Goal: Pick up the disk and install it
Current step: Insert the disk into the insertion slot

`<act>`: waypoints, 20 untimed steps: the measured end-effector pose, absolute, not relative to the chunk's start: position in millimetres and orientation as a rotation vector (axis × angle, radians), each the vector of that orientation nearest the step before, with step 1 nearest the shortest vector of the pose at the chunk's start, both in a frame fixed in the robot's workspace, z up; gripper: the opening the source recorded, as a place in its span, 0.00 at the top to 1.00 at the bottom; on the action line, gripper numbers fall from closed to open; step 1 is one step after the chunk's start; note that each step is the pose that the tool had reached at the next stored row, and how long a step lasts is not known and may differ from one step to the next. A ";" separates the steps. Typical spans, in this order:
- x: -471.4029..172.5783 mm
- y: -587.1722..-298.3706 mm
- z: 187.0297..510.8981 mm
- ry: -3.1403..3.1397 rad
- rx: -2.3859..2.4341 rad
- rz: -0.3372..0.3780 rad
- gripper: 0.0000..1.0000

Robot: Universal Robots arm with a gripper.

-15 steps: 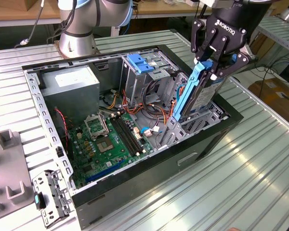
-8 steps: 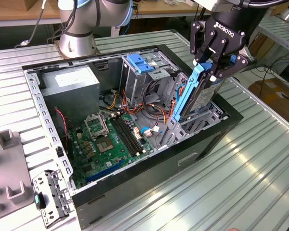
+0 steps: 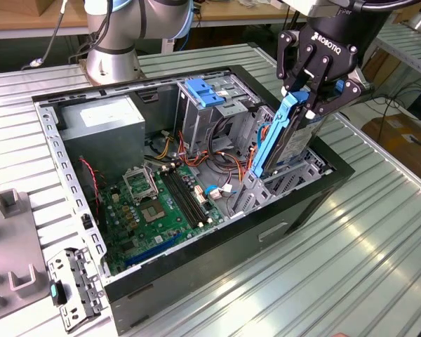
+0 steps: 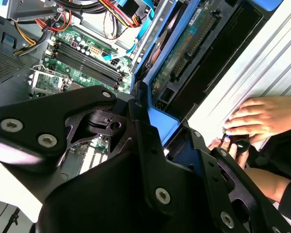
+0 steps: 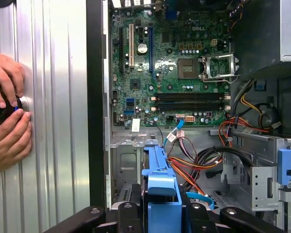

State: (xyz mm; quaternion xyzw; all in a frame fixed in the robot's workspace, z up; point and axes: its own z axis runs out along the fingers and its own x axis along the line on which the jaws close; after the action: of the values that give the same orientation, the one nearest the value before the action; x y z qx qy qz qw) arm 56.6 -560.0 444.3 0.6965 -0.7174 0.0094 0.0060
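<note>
Grip: the gripper (image 3: 312,98) is clenched on the upper blue rail of the disk (image 3: 289,140).
Disk: tilted on edge, its lower end inside the drive bay (image 3: 314,166) at the end of the case (image 3: 196,272) on the exterior view's right.
Doing it well: we judge the rails should run parallel to the bay guides, clear of the orange cables (image 5: 194,170).
Hidden: bay floor and connector lie behind the disk; a person's hands (image 5: 7,116) on the table (image 3: 379,232) cover a small dark object we cannot identify.
</note>
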 end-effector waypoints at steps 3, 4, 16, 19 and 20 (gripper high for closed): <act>56.7 -560.0 443.8 -2.245 2.180 0.029 0.63; 56.6 -560.0 442.7 -2.245 2.180 0.029 0.63; 56.6 -560.0 431.3 -2.245 2.180 0.029 0.63; 56.6 -560.0 424.8 -2.245 2.180 0.029 0.63; 56.6 -560.0 423.6 -2.245 2.180 0.029 0.63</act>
State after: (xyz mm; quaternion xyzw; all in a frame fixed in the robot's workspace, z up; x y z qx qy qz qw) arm 56.6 -560.0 423.6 0.6965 -0.7174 0.0093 0.0059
